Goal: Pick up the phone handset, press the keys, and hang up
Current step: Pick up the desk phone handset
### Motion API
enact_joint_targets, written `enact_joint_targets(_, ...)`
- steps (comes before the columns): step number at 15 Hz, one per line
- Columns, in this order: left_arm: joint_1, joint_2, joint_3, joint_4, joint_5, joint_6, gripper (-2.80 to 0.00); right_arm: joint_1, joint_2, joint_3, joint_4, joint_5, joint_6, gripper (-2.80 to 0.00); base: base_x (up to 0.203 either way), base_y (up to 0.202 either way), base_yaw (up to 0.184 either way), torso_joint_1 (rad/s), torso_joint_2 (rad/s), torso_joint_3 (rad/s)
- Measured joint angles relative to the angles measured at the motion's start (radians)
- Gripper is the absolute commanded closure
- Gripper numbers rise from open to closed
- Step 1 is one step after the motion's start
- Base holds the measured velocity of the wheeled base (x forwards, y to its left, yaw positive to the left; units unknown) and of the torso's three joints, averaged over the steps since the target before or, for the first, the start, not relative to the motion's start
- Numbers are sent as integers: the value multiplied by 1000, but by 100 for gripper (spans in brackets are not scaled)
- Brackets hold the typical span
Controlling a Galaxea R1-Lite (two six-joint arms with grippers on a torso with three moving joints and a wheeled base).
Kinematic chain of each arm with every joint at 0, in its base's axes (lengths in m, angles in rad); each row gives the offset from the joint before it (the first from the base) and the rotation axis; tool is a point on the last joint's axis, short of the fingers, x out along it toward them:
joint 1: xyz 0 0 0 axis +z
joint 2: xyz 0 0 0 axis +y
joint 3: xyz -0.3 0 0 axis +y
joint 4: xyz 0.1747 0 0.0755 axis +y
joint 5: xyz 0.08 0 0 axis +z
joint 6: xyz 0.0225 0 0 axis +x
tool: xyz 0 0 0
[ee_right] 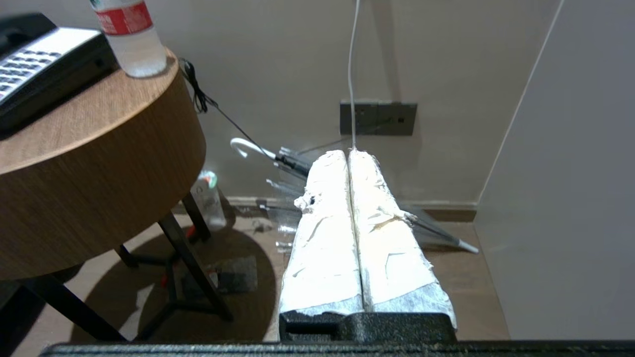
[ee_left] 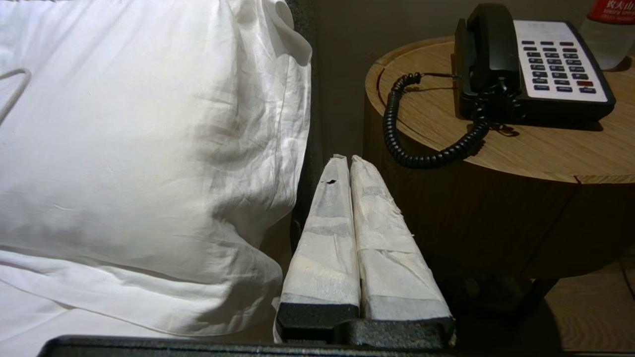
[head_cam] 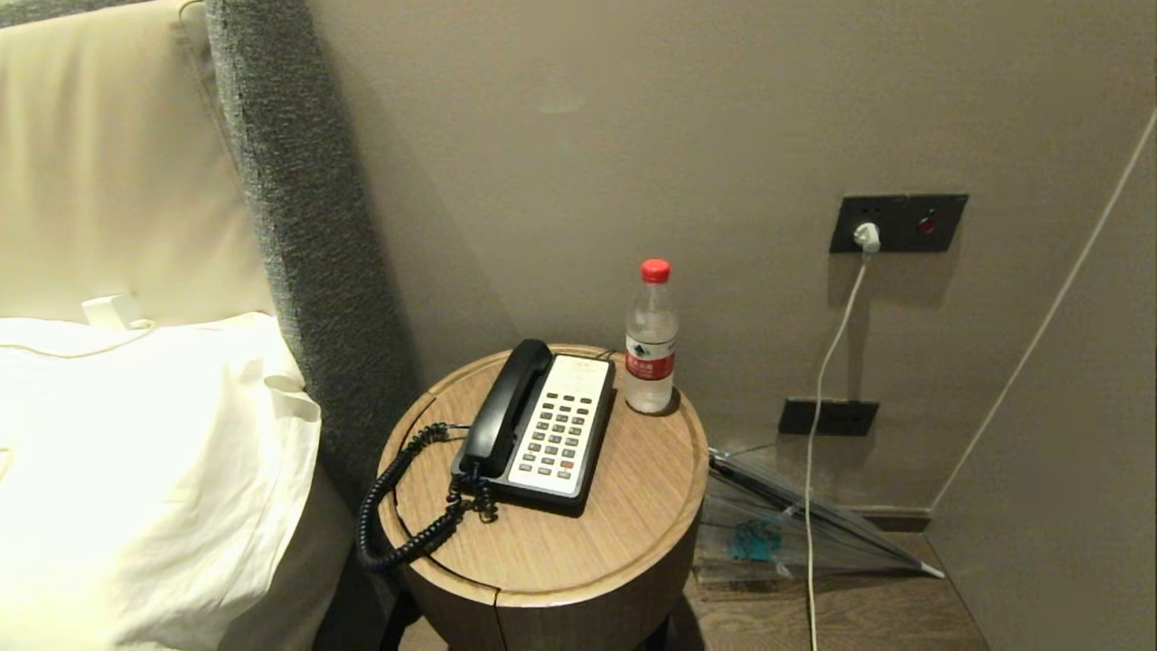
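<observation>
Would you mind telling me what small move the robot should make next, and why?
Probably open the left gripper and lift it toward the handset. The handset lies in its cradle on the phone's left side, nearest that arm, and both grippers are shut and below the table top, touching nothing. The right gripper hangs beside the table.

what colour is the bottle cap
Red; the bottle cap shows best in the head view.
</observation>
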State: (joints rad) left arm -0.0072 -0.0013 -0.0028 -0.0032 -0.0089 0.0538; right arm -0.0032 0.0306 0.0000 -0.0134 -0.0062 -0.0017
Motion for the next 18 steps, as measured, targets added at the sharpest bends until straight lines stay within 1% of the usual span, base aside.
enact_joint_targets(18, -1, 0, 0, 0, 0, 0, 0, 0, 0, -1, 0, 0, 0, 0, 0, 0, 0, 3, 3, -197)
